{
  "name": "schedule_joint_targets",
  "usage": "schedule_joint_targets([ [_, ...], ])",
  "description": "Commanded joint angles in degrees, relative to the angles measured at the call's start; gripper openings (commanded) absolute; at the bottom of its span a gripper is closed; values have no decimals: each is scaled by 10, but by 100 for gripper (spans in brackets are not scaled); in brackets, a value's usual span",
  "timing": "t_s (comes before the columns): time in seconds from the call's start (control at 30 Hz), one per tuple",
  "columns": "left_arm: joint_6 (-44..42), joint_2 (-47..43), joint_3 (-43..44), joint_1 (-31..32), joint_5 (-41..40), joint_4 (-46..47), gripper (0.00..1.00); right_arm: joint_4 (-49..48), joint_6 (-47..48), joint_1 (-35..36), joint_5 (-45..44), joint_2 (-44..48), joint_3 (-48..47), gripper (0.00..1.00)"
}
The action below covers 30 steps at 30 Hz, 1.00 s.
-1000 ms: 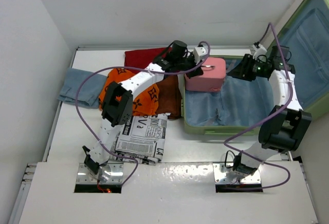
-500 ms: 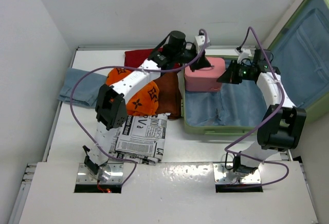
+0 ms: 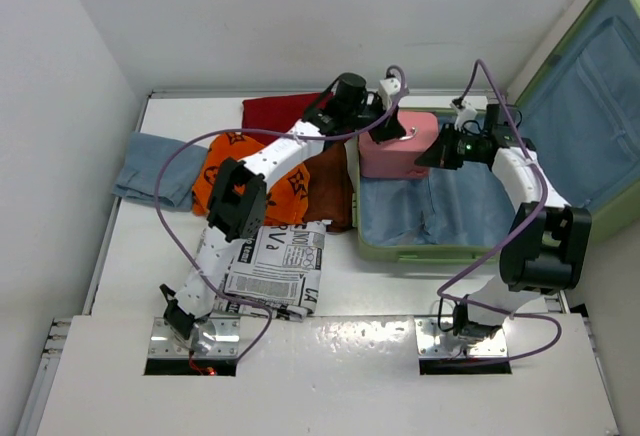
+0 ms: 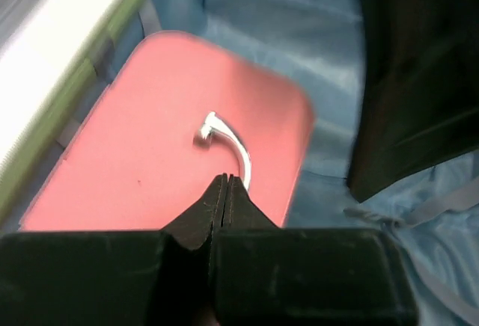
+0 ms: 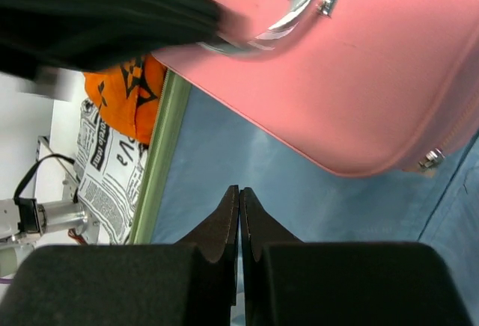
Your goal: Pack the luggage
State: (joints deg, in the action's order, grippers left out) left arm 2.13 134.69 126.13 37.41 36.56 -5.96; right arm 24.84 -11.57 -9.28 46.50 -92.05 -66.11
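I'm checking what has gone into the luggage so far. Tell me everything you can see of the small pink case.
The pink case is a small, smooth-skinned box with rounded corners, a seam around its edge and a curved silver handle on top. It is in the far left corner of the open green luggage, over the blue-grey lining. The left gripper is shut close to the handle, not holding it.

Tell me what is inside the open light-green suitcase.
The light-green suitcase holds a small pink hard case with a metal handle at its far left corner, over blue-grey fabric lining. Lining under the case and the white right arm is covered, so unseen.
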Motion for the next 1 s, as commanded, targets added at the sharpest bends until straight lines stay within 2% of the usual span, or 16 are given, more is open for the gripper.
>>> schedule_joint_targets([
  [0.0,12,16,-9,-3,3,1,0,-37,-8,12,5,11,5,0],
  [0.13,0,24,-32,-8,10,-10,0,-52,-13,23,2,6,19,0],
  [0.23,14,0,-69,-14,0,41,0,-86,-22,37,-24,16,54,0],
  [0.3,24,-37,-93,-19,-20,82,19,-147,-40,47,-42,41,111,0],
  [0.37,24,-56,-99,-19,-40,104,30,-191,-62,54,-68,55,148,0],
  [0.47,24,-61,-66,-19,-78,89,42,-310,-71,78,-106,92,255,0],
  [0.57,19,-66,-57,-19,-83,75,51,-455,-51,116,-145,112,322,0],
  [0.6,19,-73,-57,-24,-90,75,56,-477,-44,125,-157,103,331,0],
  [0.73,31,-87,-70,-24,-101,70,64,-603,-19,151,-177,76,353,0],
  [0.97,71,-92,-76,-51,-123,63,68,-675,58,169,-242,28,360,0],
])
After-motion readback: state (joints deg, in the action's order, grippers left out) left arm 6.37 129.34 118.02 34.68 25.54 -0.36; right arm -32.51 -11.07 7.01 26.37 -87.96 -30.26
